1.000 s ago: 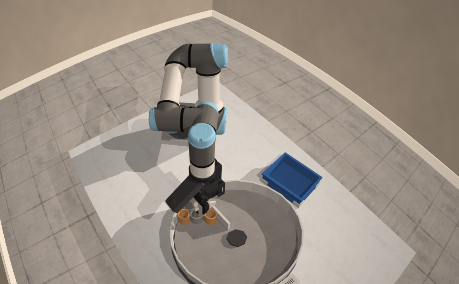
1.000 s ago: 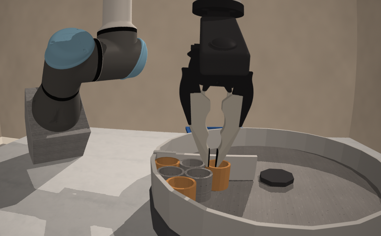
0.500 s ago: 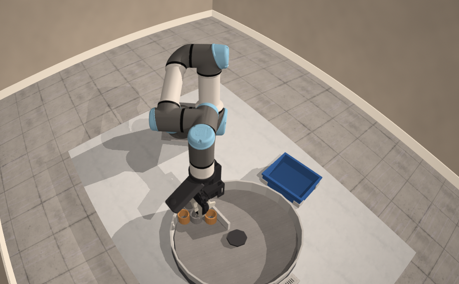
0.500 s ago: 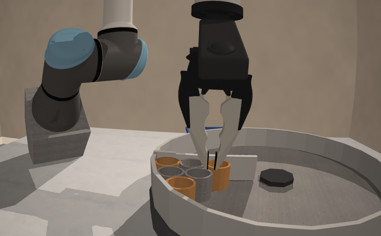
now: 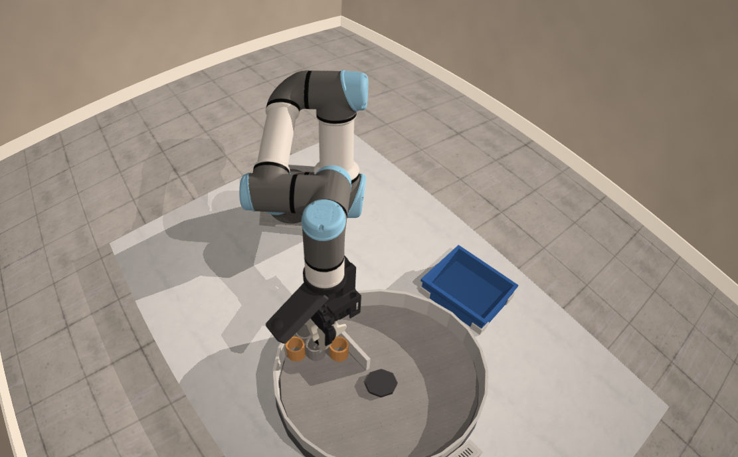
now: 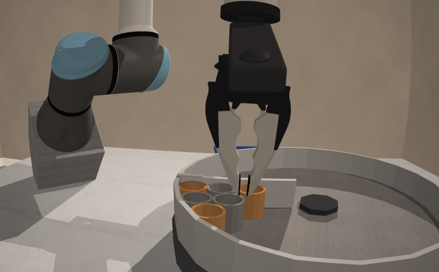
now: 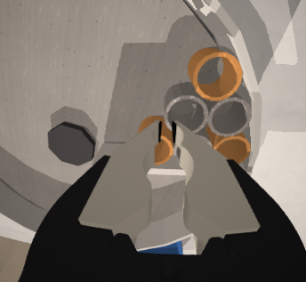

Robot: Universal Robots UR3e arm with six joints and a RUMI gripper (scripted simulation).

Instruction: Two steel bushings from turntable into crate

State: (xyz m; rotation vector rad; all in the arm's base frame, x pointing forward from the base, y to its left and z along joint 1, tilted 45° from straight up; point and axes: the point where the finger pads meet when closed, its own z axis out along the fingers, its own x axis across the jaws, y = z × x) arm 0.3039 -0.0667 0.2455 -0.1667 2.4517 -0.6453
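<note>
Several bushings stand packed in a corner pocket of the turntable (image 5: 478, 363) (image 6: 383, 162). Three are grey steel (image 6: 229, 202) (image 6: 196, 197) (image 6: 220, 187), and two of their rims show in the wrist view (image 7: 187, 97) (image 7: 229, 100). Three are orange (image 6: 256, 204) (image 6: 211, 214) (image 6: 192, 186) (image 7: 194, 71) (image 7: 233, 147). My gripper (image 5: 317, 339) (image 6: 244, 186) (image 7: 166, 122) points straight down with only a thin gap between its fingers. Its tips are down at the rim of the right-hand orange bushing (image 7: 162, 151), where that bushing meets the front steel one. I cannot tell whether a wall lies between the tips. The blue crate (image 5: 476, 312) stands empty beyond the turntable.
A black octagonal hub (image 5: 380, 382) (image 6: 318, 204) (image 7: 71, 142) sits at the turntable's centre. A low pale fence (image 6: 278, 192) (image 5: 359, 349) bounds the bushing pocket, and the raised rim rings the disc. The arm's grey base block (image 6: 65, 162) stands to the left.
</note>
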